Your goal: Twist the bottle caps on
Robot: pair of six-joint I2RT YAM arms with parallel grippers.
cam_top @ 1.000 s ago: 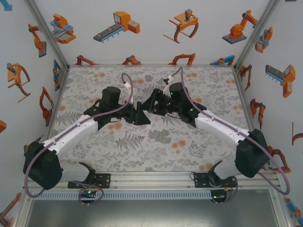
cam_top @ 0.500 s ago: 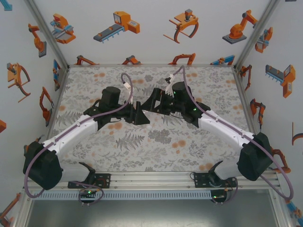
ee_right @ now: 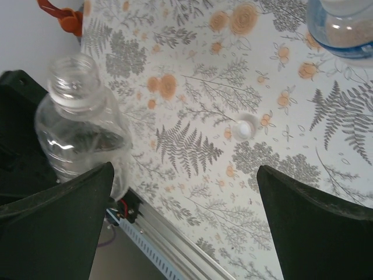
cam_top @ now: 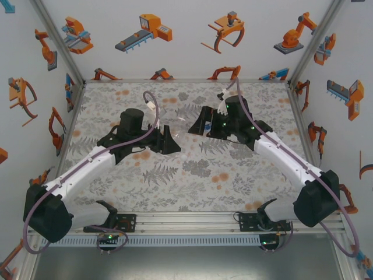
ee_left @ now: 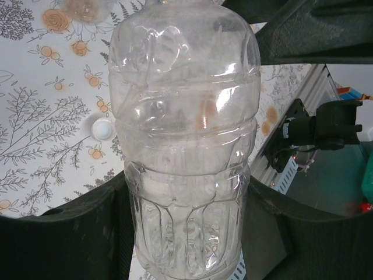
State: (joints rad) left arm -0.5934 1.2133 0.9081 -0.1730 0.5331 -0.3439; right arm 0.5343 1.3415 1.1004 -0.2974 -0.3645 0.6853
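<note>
No legible text, number or brand anywhere, clear bottle (ee_left: 183, 146) plain with no readable print, blue-banded bottle (ee_right: 341, 26) label cut off at the edge and unreadable, wall stickers (cam_top: 145, 32) purely pictorial

The bottle (ee_left: 183, 146) is clear, glossy plastic, ribbed low down and catching bright highlights. The bottle cap (ee_left: 103, 128) is smooth white plastic. The table cover (ee_left: 41, 87) is matt and printed, possibly cloth. The left gripper (ee_left: 186, 198) has matt black fingers (ee_left: 64, 239), faintly scuffed. The front rail (cam_top: 186, 220) is brushed metal.
</note>
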